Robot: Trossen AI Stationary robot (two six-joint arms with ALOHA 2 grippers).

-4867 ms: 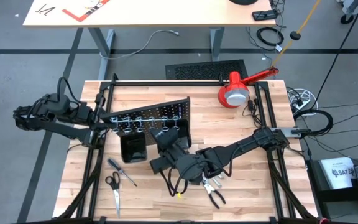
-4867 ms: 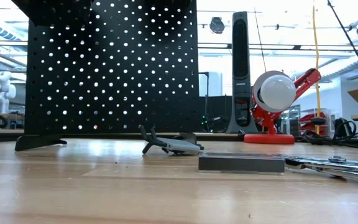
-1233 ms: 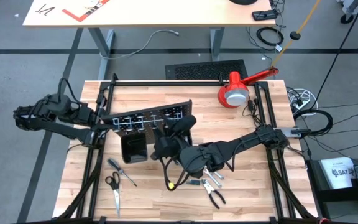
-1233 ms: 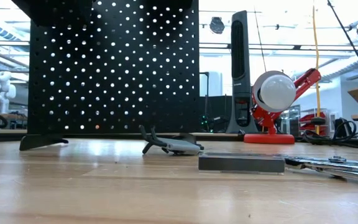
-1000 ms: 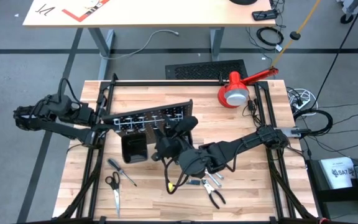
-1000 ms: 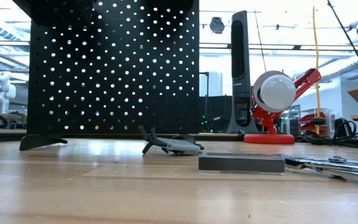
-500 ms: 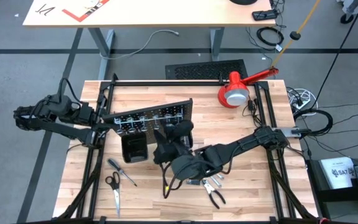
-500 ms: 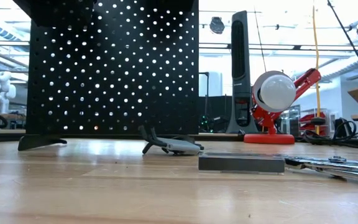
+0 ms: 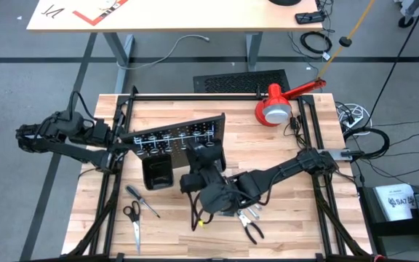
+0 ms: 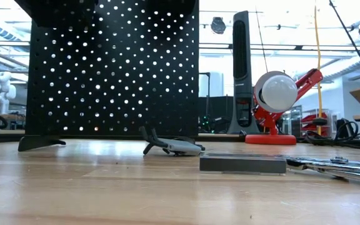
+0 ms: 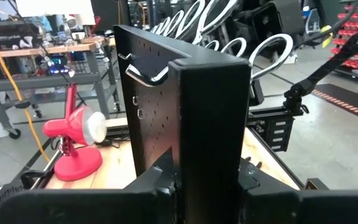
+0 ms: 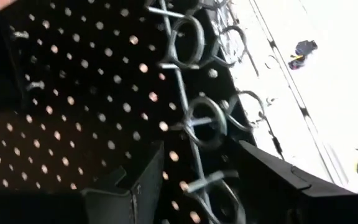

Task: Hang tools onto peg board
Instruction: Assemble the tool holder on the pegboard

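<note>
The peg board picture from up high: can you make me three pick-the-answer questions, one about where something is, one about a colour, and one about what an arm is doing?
1. Where are the scissors?
A. On the table, near its front-left corner
B. Hanging on the peg board
C. Under the lamp

2. What colour is the lamp?
A. Blue
B. Red and white
C. Green

3. What is the left gripper doing?
A. Lifting the pliers
B. Resting far off the table
C. Clamped on the peg board's edge

Answers:
1. A: the scissors lie flat on the wood beside the screwdriver, away from the peg board.
2. B: it has a red arm and shade with a white face.
3. C: the left wrist view shows the board's end edge gripped between the fingers; the pliers lie on the table, untouched.
</note>
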